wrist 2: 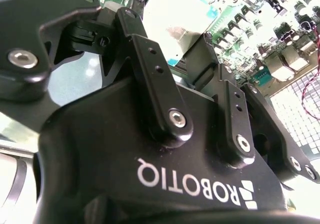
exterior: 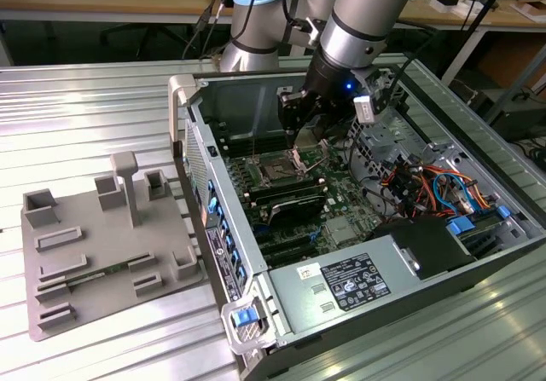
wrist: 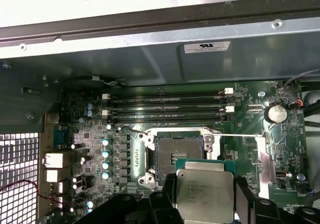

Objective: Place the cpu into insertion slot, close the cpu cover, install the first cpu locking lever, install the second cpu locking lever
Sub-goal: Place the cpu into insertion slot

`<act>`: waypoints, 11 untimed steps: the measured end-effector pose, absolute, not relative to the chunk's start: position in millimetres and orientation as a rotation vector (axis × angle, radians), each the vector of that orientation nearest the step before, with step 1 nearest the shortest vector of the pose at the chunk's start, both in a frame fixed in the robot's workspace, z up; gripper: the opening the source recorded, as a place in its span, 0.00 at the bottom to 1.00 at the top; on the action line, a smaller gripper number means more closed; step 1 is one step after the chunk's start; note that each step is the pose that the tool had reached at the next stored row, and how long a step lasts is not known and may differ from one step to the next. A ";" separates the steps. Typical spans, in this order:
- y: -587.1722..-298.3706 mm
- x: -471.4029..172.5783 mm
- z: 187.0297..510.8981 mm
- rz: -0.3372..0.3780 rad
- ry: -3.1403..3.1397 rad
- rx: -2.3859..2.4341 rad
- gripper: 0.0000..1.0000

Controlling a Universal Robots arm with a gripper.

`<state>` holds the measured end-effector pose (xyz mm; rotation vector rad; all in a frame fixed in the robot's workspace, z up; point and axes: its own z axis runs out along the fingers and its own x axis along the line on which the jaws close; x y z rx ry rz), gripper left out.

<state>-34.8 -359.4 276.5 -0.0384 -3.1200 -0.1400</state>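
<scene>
My gripper is shut on the cpu, a small square chip with a silvery top, held by its two edges between the black fingers. The chip hangs just short of the insertion slot, a dark square socket that lies bare on the green board. A silver plate beside the socket looks like the cpu cover swung open. Thin wire levers stand loose along the socket's edge. In the exterior view the gripper hovers inside the case above the slot. The second wrist view shows the gripper clamping the chip's bright top.
Long black memory slots run beside the socket toward the case wall. A grey power supply box and a bundle of coloured cables fill the case's other end. A grey fixture plate lies on the table at the exterior view's left.
</scene>
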 end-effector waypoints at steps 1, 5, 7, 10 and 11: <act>-359.4 -35.7 276.4 -0.140 -3.120 -0.038 0.55; -359.4 -40.8 275.7 -0.140 -3.120 -0.038 0.55; -359.4 -40.9 275.4 -0.140 -3.120 -0.038 0.55; -359.4 -41.0 274.4 -0.140 -3.120 -0.038 0.55; -359.4 -41.0 274.2 -0.140 -3.120 -0.038 0.55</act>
